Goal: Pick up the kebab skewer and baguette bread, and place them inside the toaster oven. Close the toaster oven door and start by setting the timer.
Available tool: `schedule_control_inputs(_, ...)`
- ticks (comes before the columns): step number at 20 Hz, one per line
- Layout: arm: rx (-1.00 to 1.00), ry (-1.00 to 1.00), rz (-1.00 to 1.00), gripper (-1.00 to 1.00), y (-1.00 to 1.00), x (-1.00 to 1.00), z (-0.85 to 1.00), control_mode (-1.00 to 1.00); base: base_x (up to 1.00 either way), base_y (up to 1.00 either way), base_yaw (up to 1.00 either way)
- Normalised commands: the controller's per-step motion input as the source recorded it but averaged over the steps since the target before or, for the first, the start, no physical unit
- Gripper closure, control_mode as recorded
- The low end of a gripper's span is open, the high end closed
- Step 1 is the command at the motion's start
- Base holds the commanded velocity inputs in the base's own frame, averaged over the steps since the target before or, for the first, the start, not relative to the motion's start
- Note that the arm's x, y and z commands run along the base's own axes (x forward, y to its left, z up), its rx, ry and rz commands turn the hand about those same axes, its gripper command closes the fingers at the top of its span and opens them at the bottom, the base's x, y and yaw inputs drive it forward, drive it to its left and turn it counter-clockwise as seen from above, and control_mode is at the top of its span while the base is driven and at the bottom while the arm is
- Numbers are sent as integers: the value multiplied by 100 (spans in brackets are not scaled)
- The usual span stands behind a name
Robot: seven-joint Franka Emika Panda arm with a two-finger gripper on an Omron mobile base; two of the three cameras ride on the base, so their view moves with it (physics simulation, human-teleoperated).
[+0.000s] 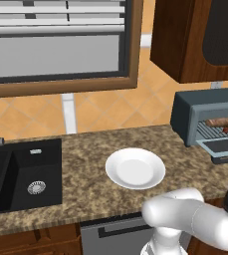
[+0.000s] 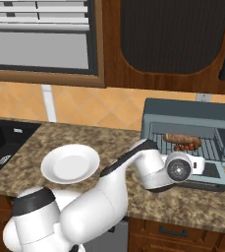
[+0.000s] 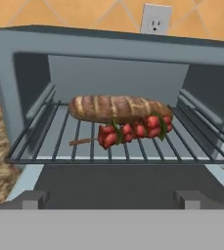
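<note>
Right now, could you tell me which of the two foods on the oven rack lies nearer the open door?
The kebab skewer, red chunks on a thin stick, lies in front, toward the door; the thicker brown baguette bread sits behind it.

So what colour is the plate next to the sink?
The plate is plain white with no pattern, sitting on the speckled brown counter. The left base view shows it best.

We count one boxy blue-grey toaster oven (image 2: 182, 110), one grey-framed drop-down door (image 2: 210, 179) and one wire rack (image 3: 84, 141) inside — on it one stubby brown baguette loaf (image 3: 116, 107) and one thin kebab skewer of red meat chunks (image 3: 133, 131). On the speckled stone counter (image 1: 85, 169) we see one round white plate (image 1: 135, 168), beside one black sink basin (image 1: 21, 174). One white wall outlet (image 3: 156, 19) — no second.
</note>
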Motion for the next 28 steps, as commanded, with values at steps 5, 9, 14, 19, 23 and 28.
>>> schedule_control_inputs(5,2,0,0,-100,-17,13,-35,-100,0,0,0)
schedule_control_inputs(9,0,0,0,-100,-6,28,-15,-100,0,0,0)
schedule_control_inputs(14,0,0,0,-100,0,34,-10,-100,0,0,0)
schedule_control_inputs(19,0,0,0,-100,0,35,-6,-100,0,0,0)
schedule_control_inputs(23,1,0,0,-100,-2,31,-7,-100,0,0,0)
schedule_control_inputs(28,2,0,0,-100,-4,28,-7,-100,0,0,0)
